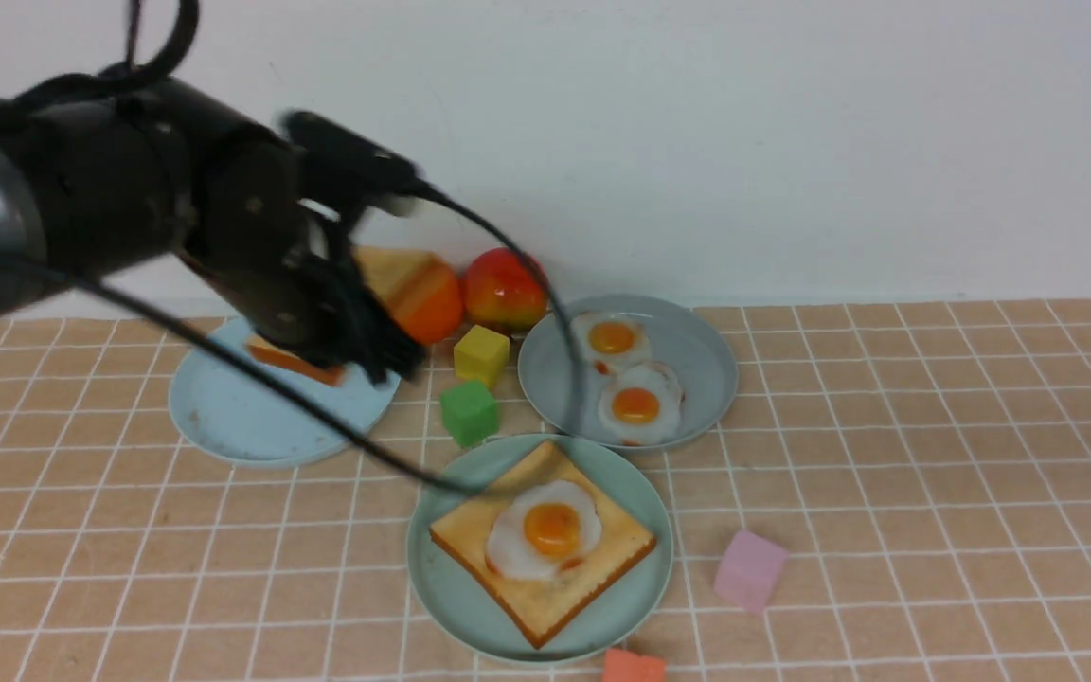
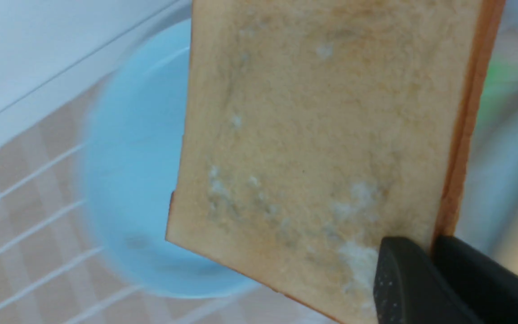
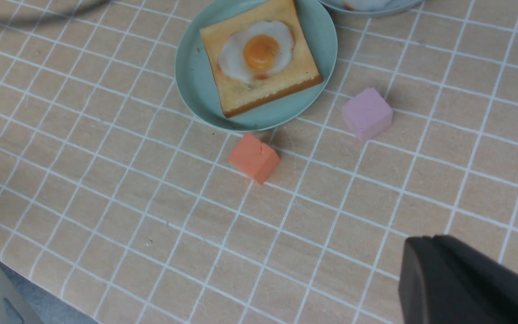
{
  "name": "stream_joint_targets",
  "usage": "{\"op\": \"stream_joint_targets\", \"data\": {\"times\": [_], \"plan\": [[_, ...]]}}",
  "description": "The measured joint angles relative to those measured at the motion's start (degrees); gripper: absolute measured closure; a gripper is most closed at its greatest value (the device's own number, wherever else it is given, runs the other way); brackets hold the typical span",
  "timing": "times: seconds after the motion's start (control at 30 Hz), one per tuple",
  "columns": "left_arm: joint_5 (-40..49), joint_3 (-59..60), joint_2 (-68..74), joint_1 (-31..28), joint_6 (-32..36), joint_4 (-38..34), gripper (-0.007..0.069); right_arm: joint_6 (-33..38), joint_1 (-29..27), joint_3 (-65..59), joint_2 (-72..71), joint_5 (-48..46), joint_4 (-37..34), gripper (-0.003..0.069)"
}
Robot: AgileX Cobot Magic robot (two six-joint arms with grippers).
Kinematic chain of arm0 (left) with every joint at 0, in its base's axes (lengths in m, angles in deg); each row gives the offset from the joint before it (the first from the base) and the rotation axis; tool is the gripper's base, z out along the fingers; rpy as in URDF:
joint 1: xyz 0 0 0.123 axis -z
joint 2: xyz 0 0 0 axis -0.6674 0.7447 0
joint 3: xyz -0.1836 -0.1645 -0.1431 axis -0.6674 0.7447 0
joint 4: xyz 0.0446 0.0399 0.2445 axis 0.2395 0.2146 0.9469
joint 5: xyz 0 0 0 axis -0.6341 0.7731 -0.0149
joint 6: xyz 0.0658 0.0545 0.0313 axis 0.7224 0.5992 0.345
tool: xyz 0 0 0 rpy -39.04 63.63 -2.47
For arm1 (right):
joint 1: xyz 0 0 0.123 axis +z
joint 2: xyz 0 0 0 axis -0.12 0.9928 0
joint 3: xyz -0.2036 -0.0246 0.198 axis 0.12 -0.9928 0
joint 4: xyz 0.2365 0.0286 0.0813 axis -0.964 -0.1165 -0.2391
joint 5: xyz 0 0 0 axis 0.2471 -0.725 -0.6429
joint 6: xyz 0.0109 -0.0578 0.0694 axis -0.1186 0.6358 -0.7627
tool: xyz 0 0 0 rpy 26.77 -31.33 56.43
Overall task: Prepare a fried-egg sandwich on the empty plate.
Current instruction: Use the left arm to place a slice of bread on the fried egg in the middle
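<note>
Left gripper [image 1: 361, 352] is clamped on the corner of a toast slice [image 2: 322, 135], over the pale blue plate [image 1: 242, 417]. The green plate [image 1: 441, 587] up front has the other toast [image 1: 555, 597] with an egg [image 1: 545, 530] on top. Right gripper [image 3: 425, 270] is pinched closed on nothing, above the surface [image 3: 151, 202].

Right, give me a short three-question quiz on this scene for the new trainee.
1. True or false: on the mint-green plate, a fried egg lies on top of the bottom toast slice.
2. How many spare eggs lie on the grey-blue plate? A one, B two, C three.
3. What is the left gripper clamped on?
Key: 1 true; 2 B; 3 the second toast slice, held over the pale blue plate.
</note>
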Motion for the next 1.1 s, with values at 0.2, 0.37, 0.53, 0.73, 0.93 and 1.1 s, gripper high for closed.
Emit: {"op": "stream_joint_targets", "data": {"times": [0.2,0.37,0.53,0.73,0.93,1.1], "plan": [[-0.56,6.38,0.03,12.77,-4.3,0.57,0.0576,0.0,0.0,-0.06,-4.46,-0.77,1.54,0.0636],[-3.37,6.67,2.07,16.16,-5.01,1.72,0.0576,0.0,0.0,-0.18,-7.6,-0.82,1.79,0.0632],[-5.74,6.67,5.6,17.05,-4.93,2.41,0.0576,0.0,0.0,-0.18,-10.31,-1.08,1.86,0.0627],[-5.91,6.67,7.71,17.05,-4.8,3.13,0.0576,0.0,0.0,-0.22,-10.94,-2.16,2.01,0.0622],[-5.85,6.67,7.72,17.05,-4.62,3.57,0.058,0.0,0.0,-0.25,-11.05,-2.35,2.06,0.0615],[-5.08,6.62,6.82,17.05,-5.82,5.93,0.058,0.0,0.0,-0.25,-11.11,-2.35,2.06,0.0611]]}}
